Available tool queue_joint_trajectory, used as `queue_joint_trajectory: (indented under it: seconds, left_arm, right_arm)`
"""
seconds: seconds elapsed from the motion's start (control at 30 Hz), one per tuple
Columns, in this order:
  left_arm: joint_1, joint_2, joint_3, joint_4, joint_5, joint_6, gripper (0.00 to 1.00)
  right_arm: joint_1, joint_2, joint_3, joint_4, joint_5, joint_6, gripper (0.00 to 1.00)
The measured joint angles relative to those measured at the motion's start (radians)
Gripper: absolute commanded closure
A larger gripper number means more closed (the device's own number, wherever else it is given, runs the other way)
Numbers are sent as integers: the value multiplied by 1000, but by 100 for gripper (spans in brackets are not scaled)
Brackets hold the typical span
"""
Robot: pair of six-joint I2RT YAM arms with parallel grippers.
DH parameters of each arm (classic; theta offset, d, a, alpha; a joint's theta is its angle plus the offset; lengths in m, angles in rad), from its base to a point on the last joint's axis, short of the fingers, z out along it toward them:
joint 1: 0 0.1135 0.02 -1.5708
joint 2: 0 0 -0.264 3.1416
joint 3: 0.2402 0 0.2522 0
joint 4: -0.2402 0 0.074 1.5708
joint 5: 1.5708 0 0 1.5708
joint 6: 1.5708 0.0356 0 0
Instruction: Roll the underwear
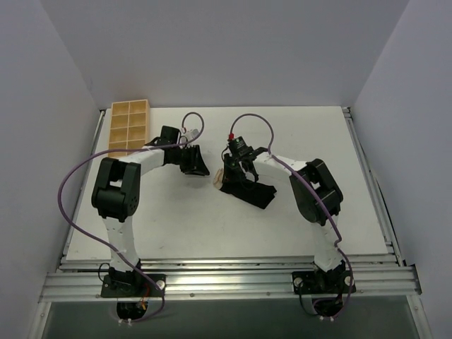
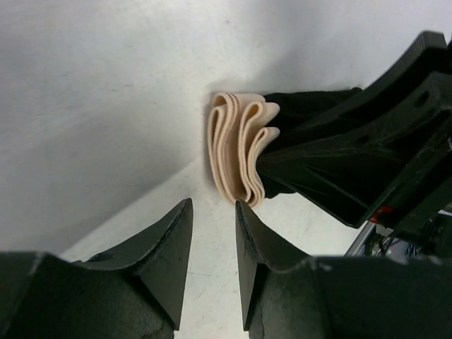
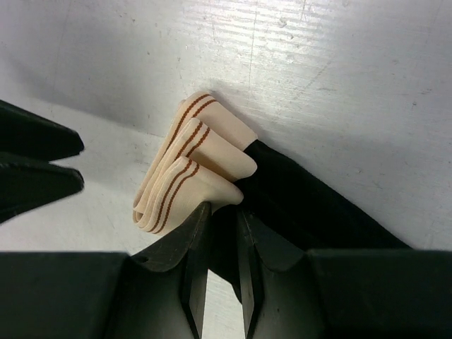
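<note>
The underwear [image 1: 248, 192] lies mid-table, a black strip with its beige waistband [image 3: 194, 161] folded into loops at the left end. My right gripper [image 3: 224, 209] is shut on the black fabric just behind the waistband. In the top view it [image 1: 238, 172] comes down onto that end of the garment. My left gripper [image 2: 214, 205] is open and holds nothing, only bare table between its fingers. Its tips point at the folded waistband [image 2: 239, 152] from a short way off. In the top view it [image 1: 200, 164] hovers just left of the garment.
A tan wooden compartment tray [image 1: 129, 127] stands at the back left corner of the white table. Both arms arch inward toward the middle, purple cables looping above them. Metal rails run along the near and right table edges.
</note>
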Motion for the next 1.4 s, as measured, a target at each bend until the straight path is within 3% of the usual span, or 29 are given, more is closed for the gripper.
queue_joint_trajectory:
  seconds: [0.67, 1.4]
  left_arm:
    - [-104, 45, 74, -50, -11, 113, 61]
    - [-111, 94, 84, -54, -32, 76, 61]
  right_arm:
    - [-10, 0, 71, -85, 13, -30, 80]
    - [-15, 0, 71, -126, 35, -31, 80]
